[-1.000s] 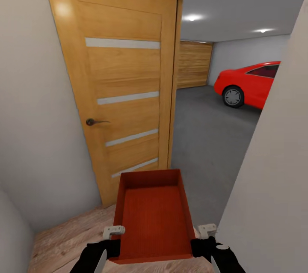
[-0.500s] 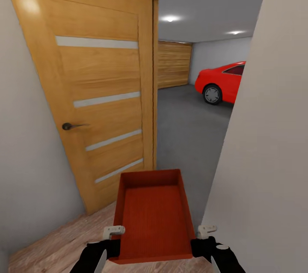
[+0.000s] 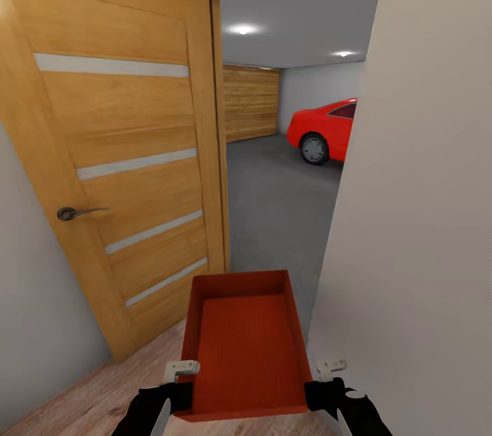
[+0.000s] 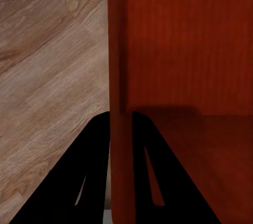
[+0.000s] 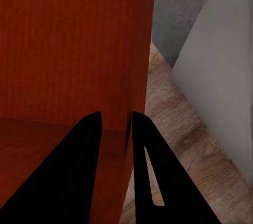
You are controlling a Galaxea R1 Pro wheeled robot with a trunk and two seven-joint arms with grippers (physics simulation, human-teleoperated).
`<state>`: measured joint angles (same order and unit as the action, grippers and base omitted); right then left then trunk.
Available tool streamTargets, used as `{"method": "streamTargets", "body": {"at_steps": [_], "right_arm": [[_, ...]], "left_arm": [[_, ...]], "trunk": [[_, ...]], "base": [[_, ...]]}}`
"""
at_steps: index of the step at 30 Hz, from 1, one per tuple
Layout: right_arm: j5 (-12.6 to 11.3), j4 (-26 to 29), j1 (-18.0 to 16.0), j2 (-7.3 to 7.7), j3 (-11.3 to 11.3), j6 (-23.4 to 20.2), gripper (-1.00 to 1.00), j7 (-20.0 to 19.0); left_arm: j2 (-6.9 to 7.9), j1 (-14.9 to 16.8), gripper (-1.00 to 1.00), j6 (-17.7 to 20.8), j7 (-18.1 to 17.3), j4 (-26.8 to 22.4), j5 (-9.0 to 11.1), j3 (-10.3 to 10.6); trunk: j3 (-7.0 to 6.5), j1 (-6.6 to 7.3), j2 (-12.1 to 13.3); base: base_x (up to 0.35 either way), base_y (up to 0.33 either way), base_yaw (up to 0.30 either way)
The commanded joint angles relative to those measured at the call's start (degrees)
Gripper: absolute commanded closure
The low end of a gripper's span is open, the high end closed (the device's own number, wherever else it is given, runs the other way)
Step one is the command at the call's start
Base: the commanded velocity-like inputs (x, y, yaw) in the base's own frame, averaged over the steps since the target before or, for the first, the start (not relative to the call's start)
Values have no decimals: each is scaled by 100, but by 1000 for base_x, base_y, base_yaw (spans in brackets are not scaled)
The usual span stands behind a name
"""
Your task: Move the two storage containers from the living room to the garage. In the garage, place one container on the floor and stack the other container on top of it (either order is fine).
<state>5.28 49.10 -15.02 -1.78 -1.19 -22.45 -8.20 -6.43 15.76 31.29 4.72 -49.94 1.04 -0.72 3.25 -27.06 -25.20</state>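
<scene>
From the head view, 1 red-orange storage container (image 3: 247, 347) is carried low in front of the trunk, level and open-topped, its ribbed bottom showing and nothing inside it; the left gripper (image 3: 164, 400) holds its left wall near the closer corner and the right gripper (image 3: 331, 399) holds its right wall opposite; beneath lies the light wood-plank floor (image 3: 89, 395); to the left a wooden door (image 3: 116, 142) with 4 pale strips and a dark handle (image 3: 74, 212) stands swung open against a pale wall; ahead, through the doorway, the garage (image 3: 287, 67) shows its dark grey concrete floor (image 3: 273, 210), a wooden slatted far door (image 3: 250, 102), 2 ceiling lights and part of a red car (image 3: 322, 128); a pale wall (image 3: 417, 217) stands close on the right, just beside the container's right side. In the left wrist view, the 2 black fingers (image 4: 89, 176) straddle the container's thin wall (image 4: 118, 76), 1 outside and 1 inside, pressed against it; wood planks lie beyond. In the right wrist view, the fingers (image 5: 74, 171) likewise clamp the opposite wall (image 5: 142, 50) from both sides; planks, a strip of grey concrete and the pale wall's corner show past it.
</scene>
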Motion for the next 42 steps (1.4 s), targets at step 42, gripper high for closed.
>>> {"method": "streamTargets", "body": {"at_steps": [42], "right_arm": [[-115, 3, -1, -167, 13, -40, 100, -129]], "left_arm": [[-8, 6, 100, 0, 29, -25, -183, -60]], "trunk": [[13, -5, -13]], "base": [[166, 217, -1]]}}
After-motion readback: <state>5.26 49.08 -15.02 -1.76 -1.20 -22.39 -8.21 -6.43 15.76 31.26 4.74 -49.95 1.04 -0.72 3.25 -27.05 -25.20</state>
